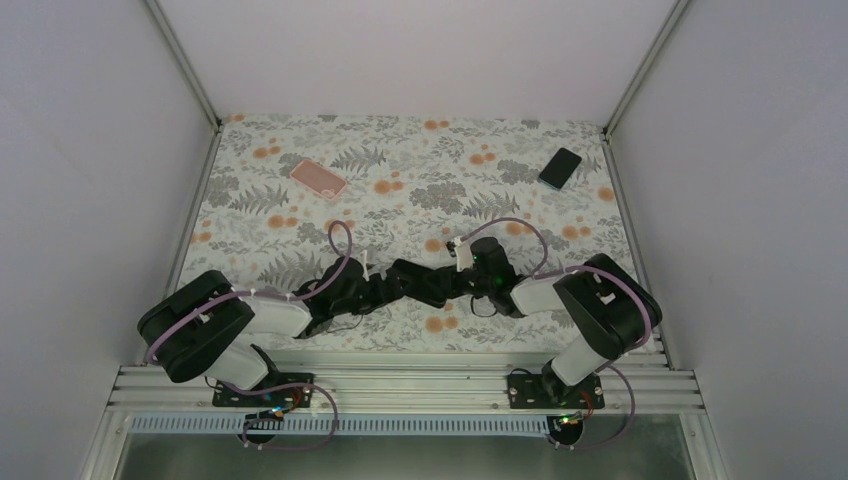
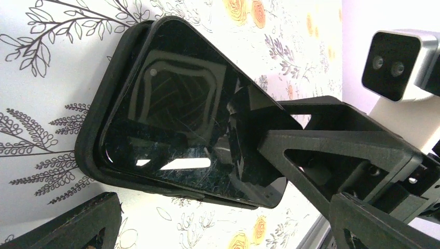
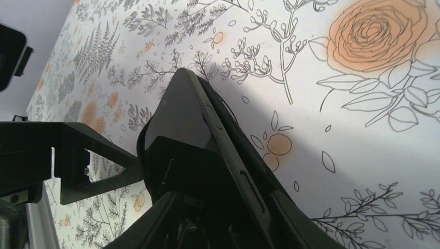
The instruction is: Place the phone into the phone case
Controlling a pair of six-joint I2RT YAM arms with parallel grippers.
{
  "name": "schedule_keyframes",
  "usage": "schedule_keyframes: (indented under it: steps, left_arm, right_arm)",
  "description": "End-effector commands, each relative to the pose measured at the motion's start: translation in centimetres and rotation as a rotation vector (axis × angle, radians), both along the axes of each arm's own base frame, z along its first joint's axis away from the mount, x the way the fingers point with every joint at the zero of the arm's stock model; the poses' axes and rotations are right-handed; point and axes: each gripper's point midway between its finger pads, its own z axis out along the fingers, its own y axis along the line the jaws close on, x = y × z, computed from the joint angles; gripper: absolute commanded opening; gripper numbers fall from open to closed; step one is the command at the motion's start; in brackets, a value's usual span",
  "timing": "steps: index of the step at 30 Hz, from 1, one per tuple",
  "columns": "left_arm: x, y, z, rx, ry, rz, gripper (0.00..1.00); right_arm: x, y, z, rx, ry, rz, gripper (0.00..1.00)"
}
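Right pincer at edge of phone

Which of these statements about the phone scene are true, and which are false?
1. The phone sits partly in a black case. True.
2. The left pincer is shut on the phone. False: it is open and holds nothing.
3. A pink item lies at the table's far left. True.
4. The table is plain white. False: it has a floral print.
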Motion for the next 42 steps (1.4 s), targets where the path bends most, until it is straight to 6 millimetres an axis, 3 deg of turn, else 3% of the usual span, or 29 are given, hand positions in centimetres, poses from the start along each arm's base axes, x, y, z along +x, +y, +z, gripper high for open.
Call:
schedule_keyframes:
  steps: [1,14,24,28,42]
  left_arm:
    - [-1.3,0.8,-1.7,0.032,0.056,-0.006,1.00]
    - [-1.6,1.1,-1.9,0.028,0.063,-0.003,1.00]
    - [-1.7,1.0,-1.8,0.020,0.066,-0.006,1.00]
    - [-1.7,1.0,-1.9,0.018,0.070,-0.005,1.00]
    - [-1.9,1.2,-2.1,0.016,0.081,0.004,1.00]
  right_arm:
    - [0.5,0.6,0.7,-0.042,-0.068,0.012,0.40]
    - [1.7,0.0,1.0,-0.156,-0.173,-0.015,0.39]
    - [1.1,0.0,-0.9,-0.239,-0.171,-0.010,0.39]
    - [1.4,-0.5,-1.1,-0.290,-0.187,-0.037,0.44]
    - [3.4,-1.4,3.4,-0.363,-0.316,-0.086,0.63]
